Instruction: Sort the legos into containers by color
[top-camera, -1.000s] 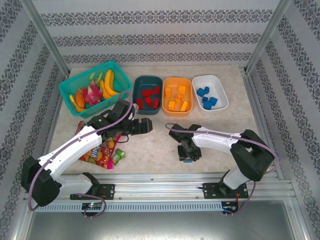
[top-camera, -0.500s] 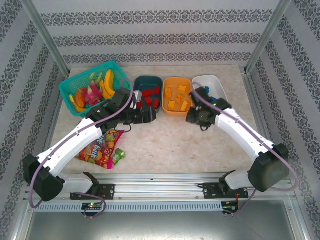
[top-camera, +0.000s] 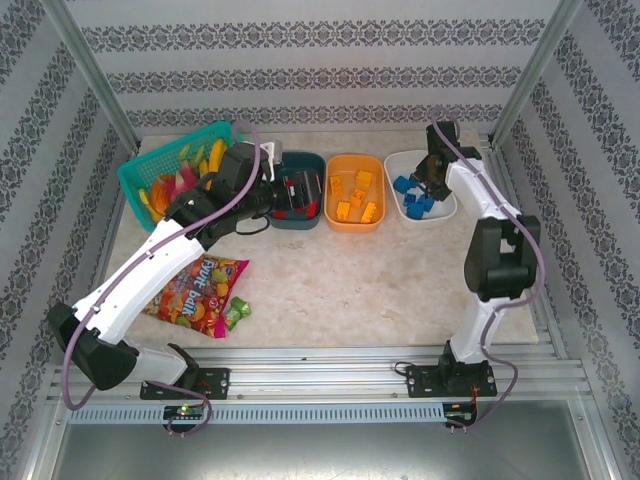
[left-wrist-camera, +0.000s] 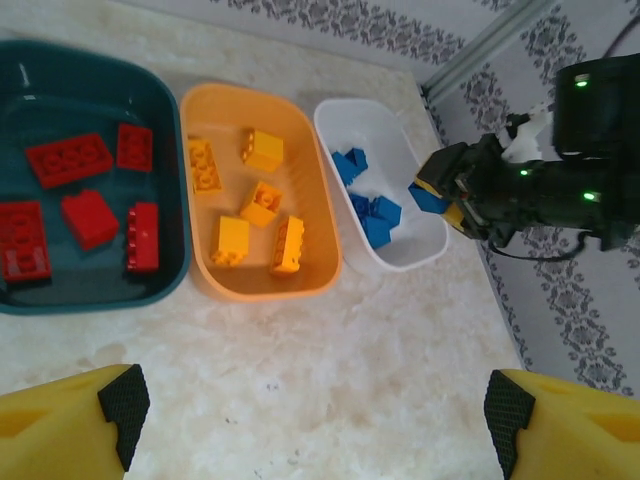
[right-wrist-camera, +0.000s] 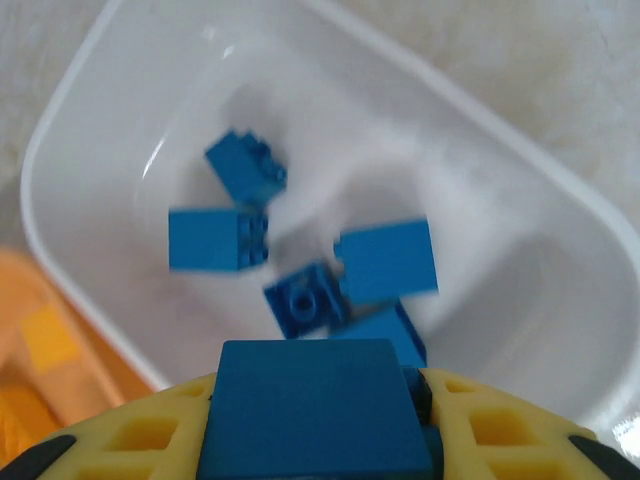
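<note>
- The colourful candy bag (top-camera: 195, 293) lies on the pale surface (top-camera: 330, 290); its printed letters are large.
- The dark teal rounded plastic tub (left-wrist-camera: 80, 305) holds five red lego bricks (left-wrist-camera: 68, 160).
- The orange plastic tub (left-wrist-camera: 262, 290) beside it holds five yellow lego bricks (left-wrist-camera: 265, 203).
- The white plastic tub (right-wrist-camera: 520, 270) holds several blue lego bricks (right-wrist-camera: 218, 238).
- The right pincer (top-camera: 431, 180) hangs over the white tub, pinching one more blue lego brick (right-wrist-camera: 310, 405).
- The left pincer (left-wrist-camera: 310, 425) is spread wide and empty, above the surface near the teal tub.

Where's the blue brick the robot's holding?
In the right wrist view, the blue brick sits in the right gripper, above the white tub, which stands right of the orange tub.
</note>
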